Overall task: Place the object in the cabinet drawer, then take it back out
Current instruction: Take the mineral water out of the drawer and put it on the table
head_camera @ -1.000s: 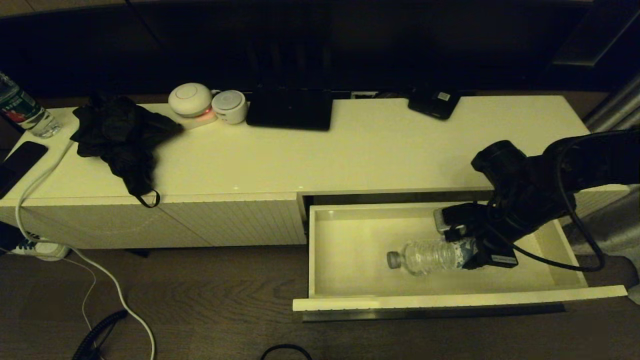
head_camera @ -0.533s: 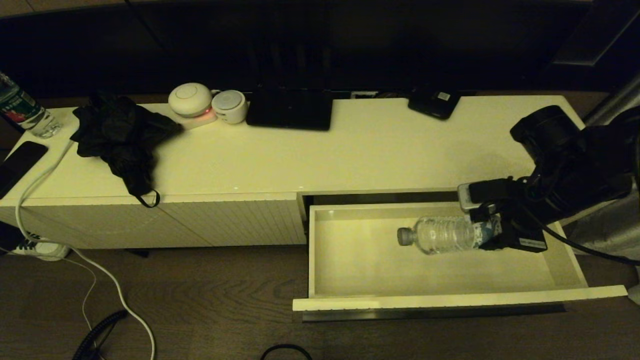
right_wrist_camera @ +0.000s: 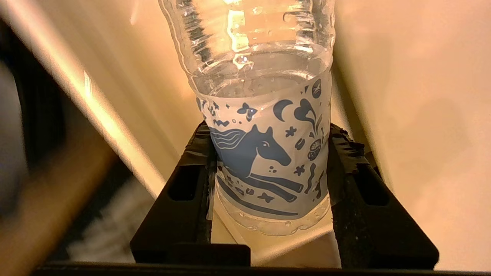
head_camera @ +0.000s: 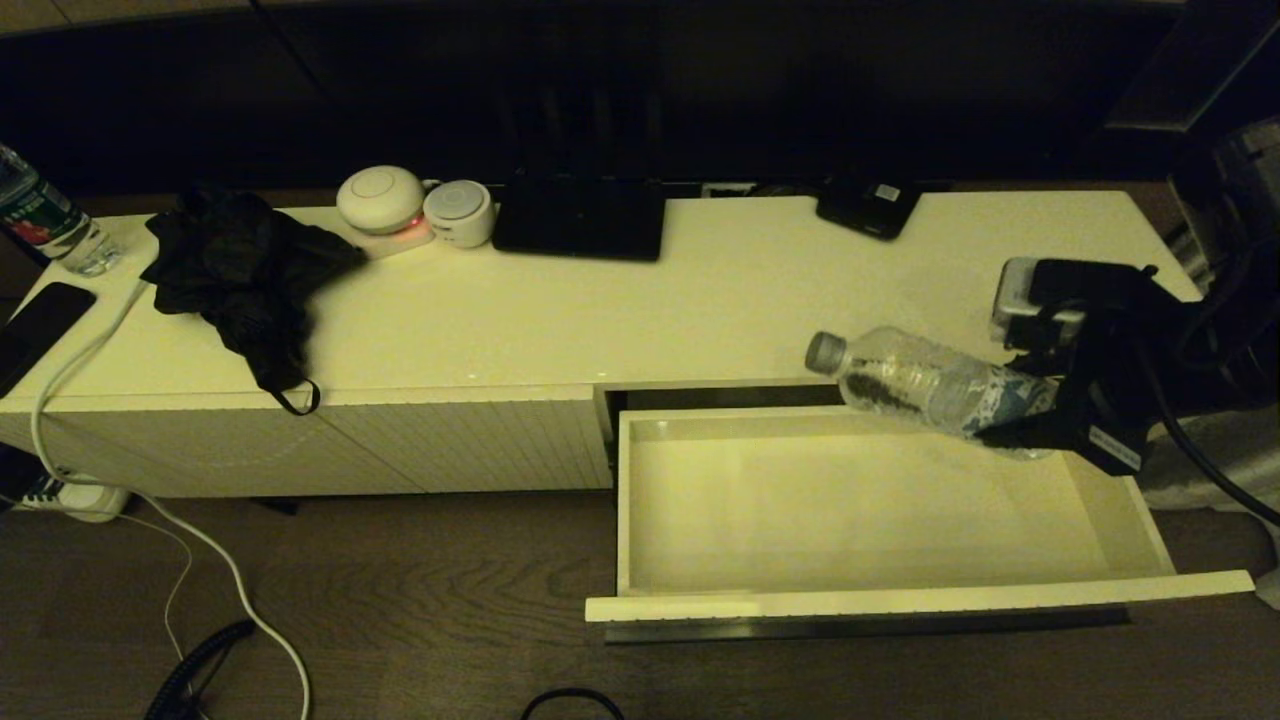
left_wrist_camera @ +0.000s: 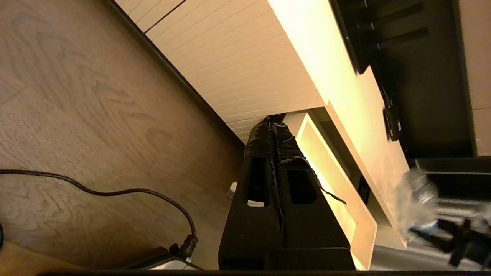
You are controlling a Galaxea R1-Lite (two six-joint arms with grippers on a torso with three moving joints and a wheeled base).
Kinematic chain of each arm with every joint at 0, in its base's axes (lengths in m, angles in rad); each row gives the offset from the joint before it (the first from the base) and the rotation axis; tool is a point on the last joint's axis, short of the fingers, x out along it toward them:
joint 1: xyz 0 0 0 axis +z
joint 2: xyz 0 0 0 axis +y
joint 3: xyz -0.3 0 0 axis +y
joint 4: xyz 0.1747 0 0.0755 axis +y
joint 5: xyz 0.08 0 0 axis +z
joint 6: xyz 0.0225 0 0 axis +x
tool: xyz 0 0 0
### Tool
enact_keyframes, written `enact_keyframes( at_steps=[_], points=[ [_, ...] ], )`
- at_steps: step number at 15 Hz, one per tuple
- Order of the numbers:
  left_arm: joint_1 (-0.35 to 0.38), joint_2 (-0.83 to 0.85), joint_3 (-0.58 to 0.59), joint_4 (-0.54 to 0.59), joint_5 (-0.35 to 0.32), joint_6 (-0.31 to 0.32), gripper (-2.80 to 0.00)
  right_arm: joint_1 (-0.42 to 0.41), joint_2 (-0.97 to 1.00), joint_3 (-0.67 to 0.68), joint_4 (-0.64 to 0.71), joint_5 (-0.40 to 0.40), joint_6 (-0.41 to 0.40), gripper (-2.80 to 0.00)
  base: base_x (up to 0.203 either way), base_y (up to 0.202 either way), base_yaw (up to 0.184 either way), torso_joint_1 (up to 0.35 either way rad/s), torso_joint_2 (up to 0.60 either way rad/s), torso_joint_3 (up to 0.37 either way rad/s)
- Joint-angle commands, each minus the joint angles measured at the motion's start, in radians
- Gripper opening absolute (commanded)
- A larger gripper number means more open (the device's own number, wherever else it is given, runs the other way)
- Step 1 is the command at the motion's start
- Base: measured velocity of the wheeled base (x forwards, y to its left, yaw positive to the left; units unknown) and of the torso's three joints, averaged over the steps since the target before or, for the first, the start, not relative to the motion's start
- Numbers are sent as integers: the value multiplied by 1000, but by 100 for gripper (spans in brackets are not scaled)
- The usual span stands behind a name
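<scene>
The clear water bottle (head_camera: 920, 385) with grey cap and blue-and-white label hangs in the air over the back right of the open cabinet drawer (head_camera: 900, 602), tilted, cap pointing left. My right gripper (head_camera: 1030, 410) is shut on its labelled lower part; the right wrist view shows the label (right_wrist_camera: 268, 161) squeezed between both fingers (right_wrist_camera: 191, 168). The drawer's pale interior (head_camera: 830, 500) holds nothing. My left gripper (left_wrist_camera: 274, 124) is shut on nothing, parked low beside the drawer's left side, out of the head view. The bottle (left_wrist_camera: 416, 203) shows blurred in the left wrist view.
On the cabinet top (head_camera: 640, 310) lie a black cloth (head_camera: 240, 270), two round white devices (head_camera: 410, 208), a black flat box (head_camera: 580, 218) and a small dark device (head_camera: 868, 206). A dark-labelled bottle (head_camera: 40, 220) and a phone (head_camera: 35, 330) sit at far left. Cables (head_camera: 150, 500) run over the floor.
My right gripper lifted the bottle out of the drawer, rising and moving back and right. The bottle tilted, cap higher. The drawer stayed open.
</scene>
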Motion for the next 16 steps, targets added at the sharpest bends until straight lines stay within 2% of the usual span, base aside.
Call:
enact_keyframes(
  at_steps=[1,3,4,7,10,12,16],
  points=[
    [0,-2,0,0,1,-6,-280,38,-46,9,-119,-7,234,-280,0,0,0,0,0,0],
    [0,-2,0,0,1,-6,-280,74,-43,7,-260,-43,398,-280,0,0,0,0,0,0],
    [0,-2,0,0,1,-6,-280,83,-32,6,-328,-90,470,-280,0,0,0,0,0,0],
    [0,-2,0,0,1,-6,-280,88,31,4,-525,-212,619,-280,0,0,0,0,0,0],
    [0,-2,0,0,1,-6,-280,95,110,22,-692,-383,752,-280,0,0,0,0,0,0],
    [0,-2,0,0,1,-6,-280,96,159,55,-795,-456,797,-280,0,0,0,0,0,0],
    [0,-2,0,0,1,-6,-280,92,300,131,-1120,-593,809,-280,0,0,0,0,0,0]
  ],
)
